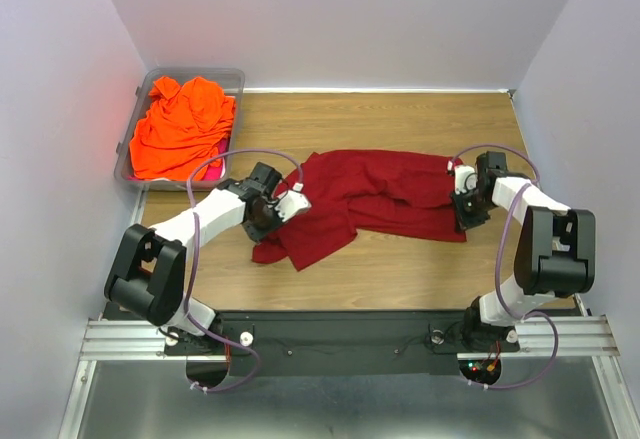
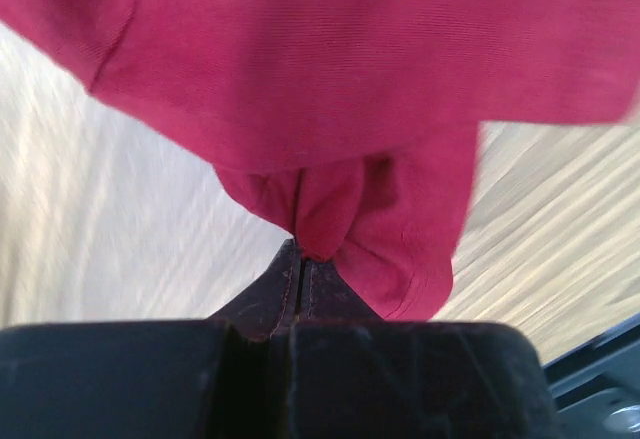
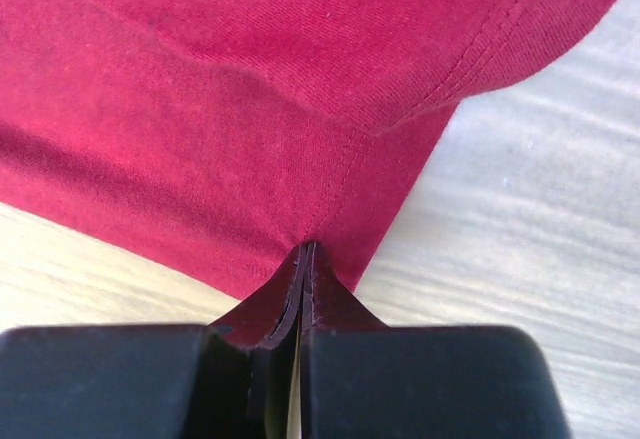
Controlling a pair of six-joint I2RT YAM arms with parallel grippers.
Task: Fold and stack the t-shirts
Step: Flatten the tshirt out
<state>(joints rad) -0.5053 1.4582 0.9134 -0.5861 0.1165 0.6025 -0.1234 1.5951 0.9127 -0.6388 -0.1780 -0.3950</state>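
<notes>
The wooden desk [image 1: 400, 119] carries the dark crimson t-shirt [image 1: 370, 194], which lies rumpled and stretched sideways across its middle, one corner trailing toward the near edge. A short way from the crimson t-shirt, beyond its left end, a clear grey bin [image 1: 236, 81] sits in the desk's far corner. The bin holds the bright orange t-shirt [image 1: 180, 129], heaped loosely and filling most of it. The left gripper [image 2: 300, 251] is at the crimson t-shirt's left end, its jaws pressed together on a bunched fold of the cloth, which appears raised off the wood there. The right gripper [image 3: 305, 249] is at the crimson t-shirt's right end, its jaws pinching the fabric at a stitched seam near the hem. A small bit of magenta fabric [image 1: 216, 159] peeks from under the orange t-shirt, on the side of the bin nearest the crimson t-shirt.
</notes>
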